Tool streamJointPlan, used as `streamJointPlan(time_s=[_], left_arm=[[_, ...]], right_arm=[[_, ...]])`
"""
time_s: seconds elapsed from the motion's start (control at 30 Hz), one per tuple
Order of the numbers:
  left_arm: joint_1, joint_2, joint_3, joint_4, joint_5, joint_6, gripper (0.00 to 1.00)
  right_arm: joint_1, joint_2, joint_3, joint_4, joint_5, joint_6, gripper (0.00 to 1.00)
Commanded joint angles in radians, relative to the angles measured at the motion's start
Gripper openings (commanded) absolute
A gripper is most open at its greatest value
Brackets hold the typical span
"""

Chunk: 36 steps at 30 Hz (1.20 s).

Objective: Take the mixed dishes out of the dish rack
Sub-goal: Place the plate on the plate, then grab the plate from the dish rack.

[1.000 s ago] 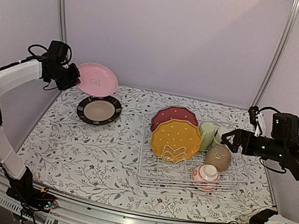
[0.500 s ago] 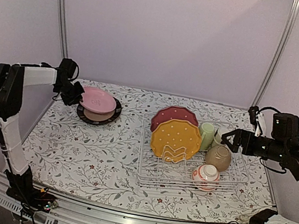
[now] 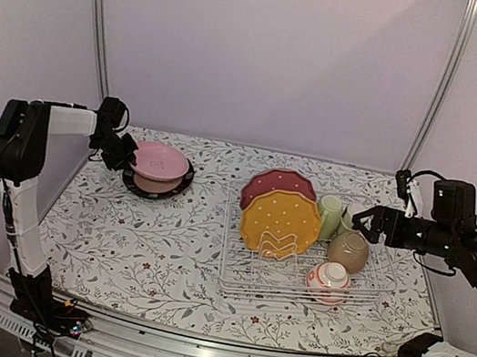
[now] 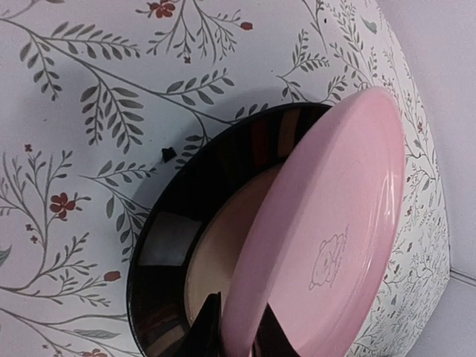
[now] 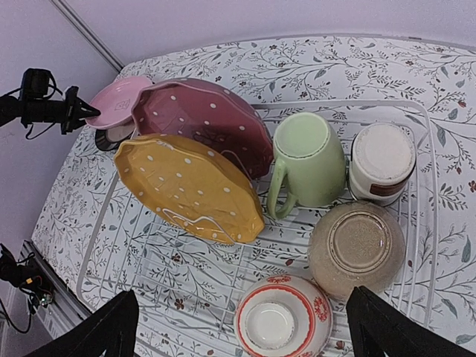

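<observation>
My left gripper (image 3: 121,153) is shut on the rim of the pink plate (image 3: 160,163), which lies tilted on the dark-rimmed beige plate (image 3: 140,183) at the back left; the left wrist view shows the pink plate (image 4: 327,230) over the beige plate (image 4: 216,245). The white wire dish rack (image 3: 244,277) holds the maroon dotted plate (image 3: 277,182), orange plate (image 3: 280,223), pale green cup (image 3: 330,215), tan bowl (image 3: 349,250) and white-and-red bowl (image 3: 328,281). My right gripper (image 3: 371,222) is open above the rack's right side. The small grey-white cup (image 5: 381,162) stands behind the tan bowl (image 5: 357,249).
The floral tablecloth (image 3: 134,243) covers the table. Metal frame posts (image 3: 96,15) rise at the back corners, with lilac walls around. The table's front metal edge (image 3: 189,355) runs along the bottom.
My left gripper lowered the pink plate from the air at back left down onto the dark-rimmed beige plate. The right arm stayed still.
</observation>
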Motion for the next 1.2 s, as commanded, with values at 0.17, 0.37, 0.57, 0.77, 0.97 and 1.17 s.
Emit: streamJointPlan(time_s=[0.17,0.37,0.57,0.77,0.97,1.17], left_arm=[[0.008,0.026,0.007,-0.071,0.002,-0.013,0.35],[0.002,-0.051,-0.025,-0.095,-0.047,0.007,0.57],[0.0,-0.148,-0.015,-0.16,-0.109,0.054,0.77],[-0.086,-0.279,0.009,-0.168,-0.212,0.215,0.89],[-0.2,-0.39,0.063,-0.158,-0.225,0.394,1.0],[-0.37,-0.424,0.202,-0.259,-0.175,0.676,1.0]], right_arm=[[-0.006,0.013,-0.002,0.003,-0.025,0.008,0.99],[-0.006,0.017,0.002,0.01,-0.027,0.008,0.99],[-0.006,0.024,0.005,0.015,-0.031,0.007,0.99],[-0.005,0.037,0.019,0.013,-0.04,-0.007,0.99],[-0.006,0.074,0.05,0.002,-0.052,-0.038,0.99],[-0.007,0.104,0.082,0.003,-0.066,-0.053,0.99]])
